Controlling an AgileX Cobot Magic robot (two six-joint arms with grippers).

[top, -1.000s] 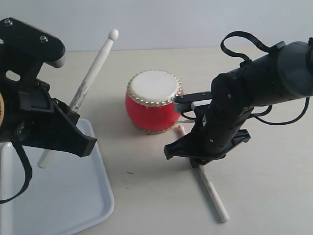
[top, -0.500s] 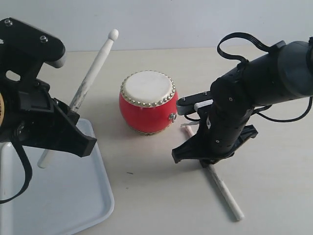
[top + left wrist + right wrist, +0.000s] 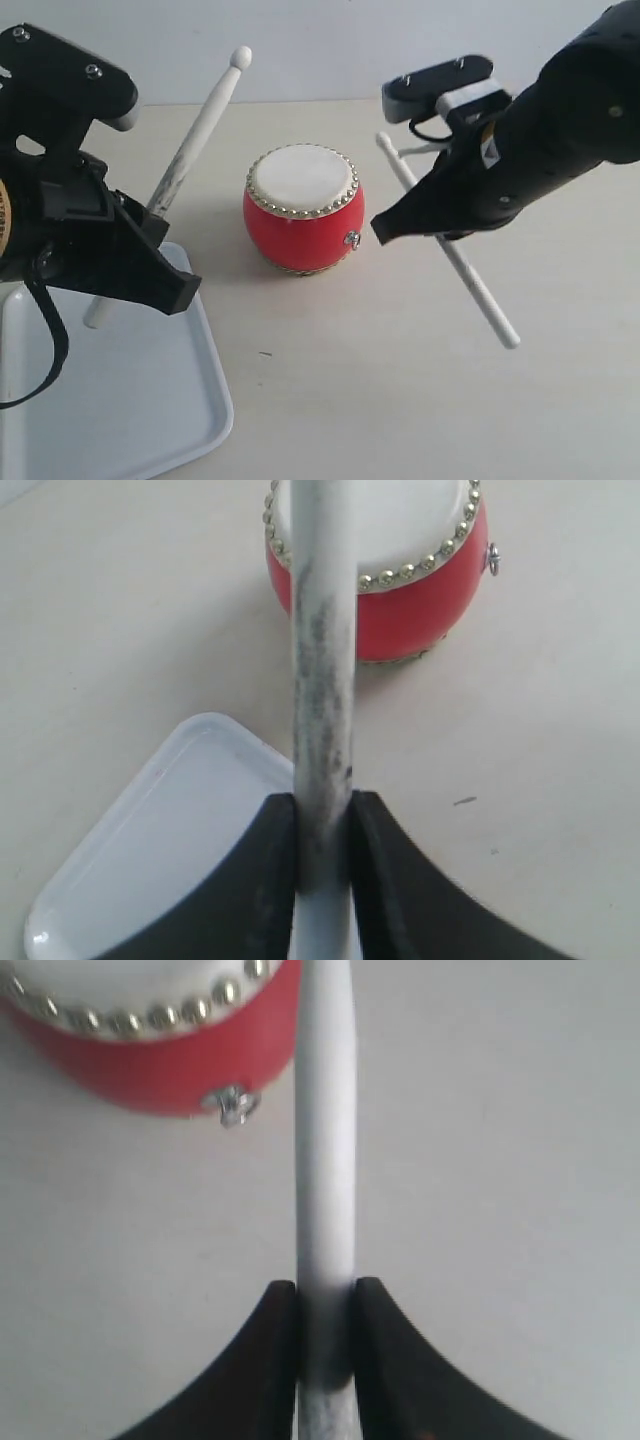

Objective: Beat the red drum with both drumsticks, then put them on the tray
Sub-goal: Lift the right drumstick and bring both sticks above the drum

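Observation:
The red drum (image 3: 303,208) stands upright mid-table, cream skin up; it also shows as the drum (image 3: 420,590) and the drum (image 3: 150,1050). My left gripper (image 3: 322,825), low on the left over the tray's corner, is shut on a scuffed drumstick (image 3: 190,155) whose knobbed tip points up and away, left of the drum. My right gripper (image 3: 326,1310) is lifted to the right of the drum and shut on the other drumstick (image 3: 480,290), which slants in the air, its tip end (image 3: 384,143) up beside the drum. Neither stick touches the drum skin.
The white tray (image 3: 150,400) lies at the front left, partly under the left arm, its corner the tray (image 3: 160,830) below the left stick. The beige tabletop (image 3: 400,400) stretches in front of and right of the drum.
The right arm has risen from the table, lifting its drumstick into the air beside the drum. The drum slid slightly left earlier. The left arm and stick barely moved.

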